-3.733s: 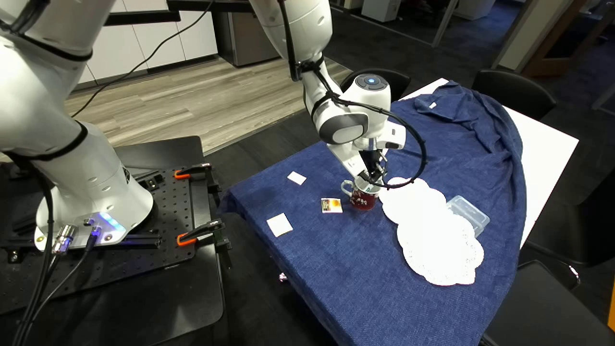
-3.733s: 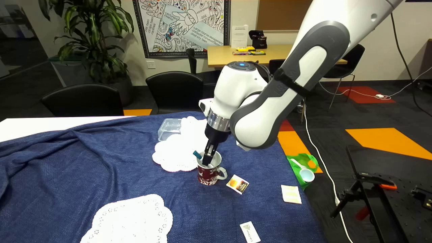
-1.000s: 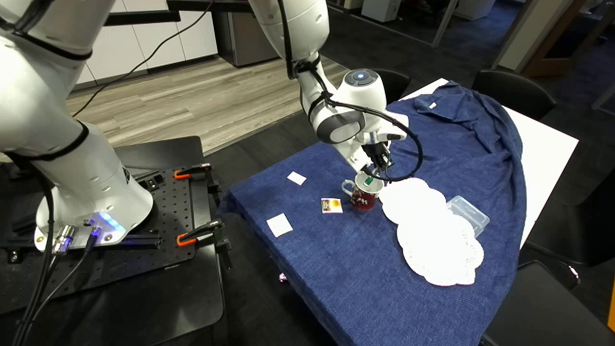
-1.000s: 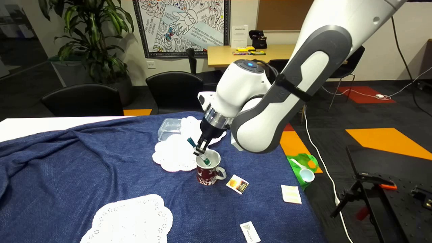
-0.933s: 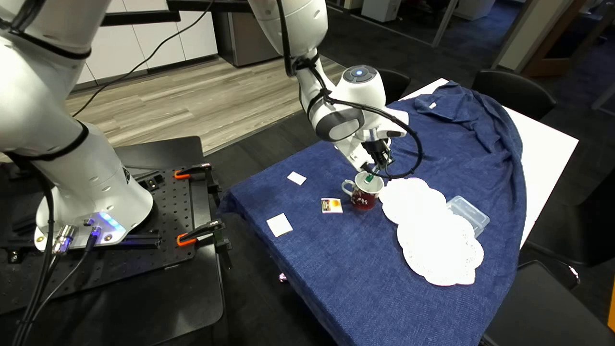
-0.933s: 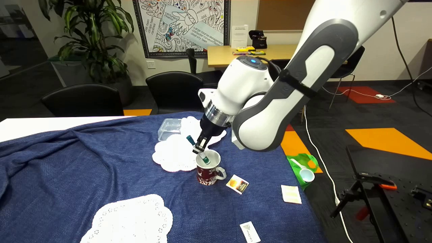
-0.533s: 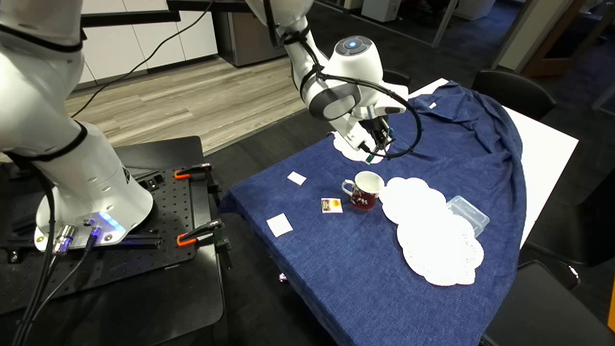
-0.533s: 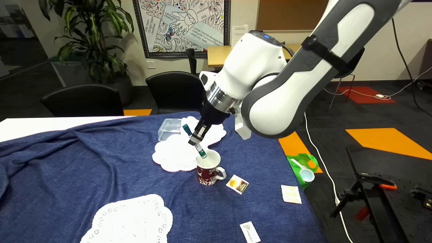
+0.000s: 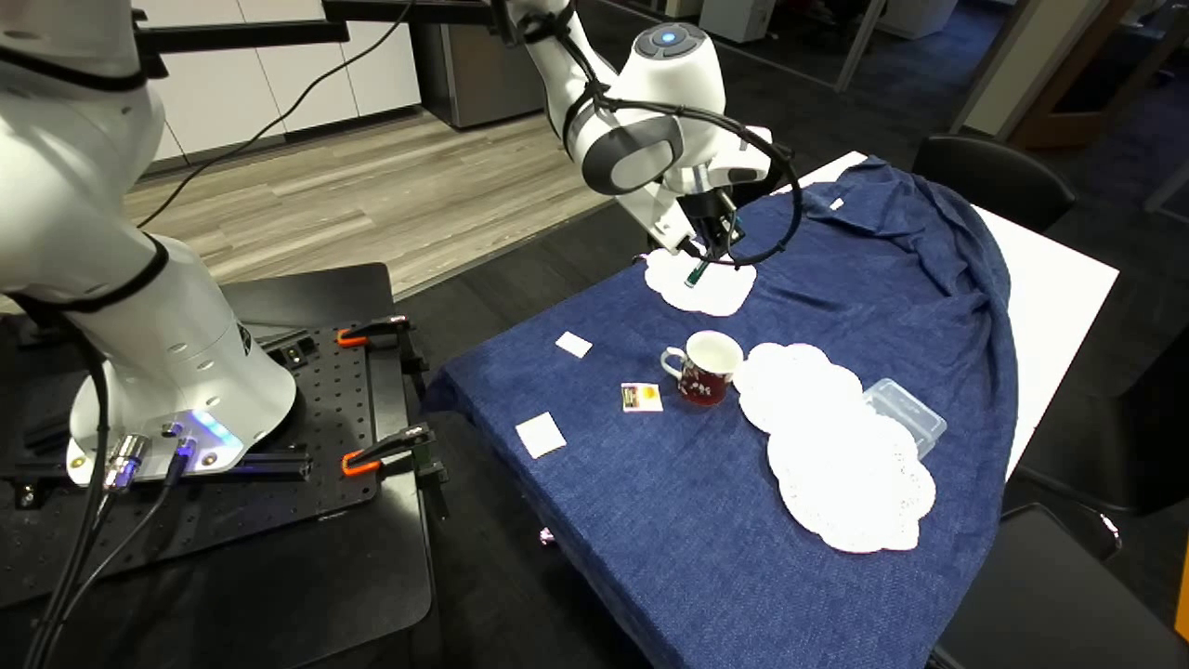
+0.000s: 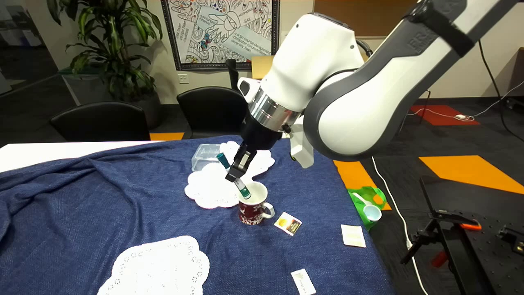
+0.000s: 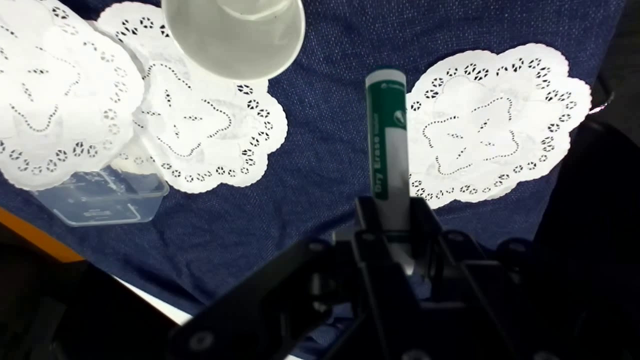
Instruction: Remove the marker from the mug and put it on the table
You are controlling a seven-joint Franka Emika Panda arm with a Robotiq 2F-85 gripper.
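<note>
we have the marker [image 11: 389, 135] pinched snug in our gripper [image 11: 391, 207], so let's swing wide of the mug [image 9: 706, 372], then lay the marker flat and softly on the table [image 9: 1050, 288].

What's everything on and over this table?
Rumpled cloth: 1, blue, over white table
Round patterned mug: 1, red and white, on cloth
Scalloped lacy doilies: 3, white, two overlapping by mug, one apart
Rectangular plastic box: 1, clear, beside overlapping doilies
Flat rectangular packets: 3, one orange-printed, two pale, mug's handle side
Tiny flat patch: 1, white, among cloth folds
Slim marker: 1, green and white, midair
Jointed arm: 1, white and grey, overhead
Narrow pincer: 1, black, closed on marker
</note>
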